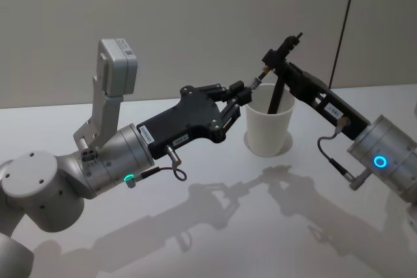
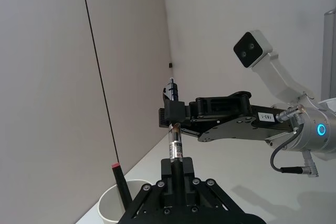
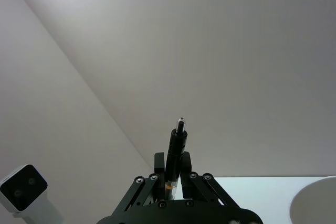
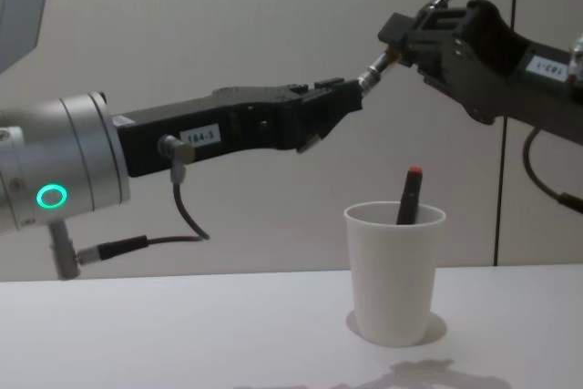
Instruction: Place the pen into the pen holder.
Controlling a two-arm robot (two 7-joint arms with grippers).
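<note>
A slim pen [image 1: 259,77] with a black top hangs in the air above the white pen holder [image 1: 269,128], held at both ends. My left gripper [image 1: 244,93] is shut on its lower end, and my right gripper [image 1: 273,60] is shut on its upper part. The chest view shows the pen [image 4: 374,65] bridging the left gripper [image 4: 353,96] and the right gripper [image 4: 408,39], well above the pen holder [image 4: 394,271]. A black pen with a red cap [image 4: 408,196] stands tilted inside the cup. In the left wrist view the pen [image 2: 175,141] rises from my fingers [image 2: 185,174].
The pen holder stands on a white table [image 1: 215,226] in front of a plain wall. The left arm's wrist camera housing [image 1: 117,66] rises at the left. A cable loop [image 1: 174,172] hangs under the left wrist.
</note>
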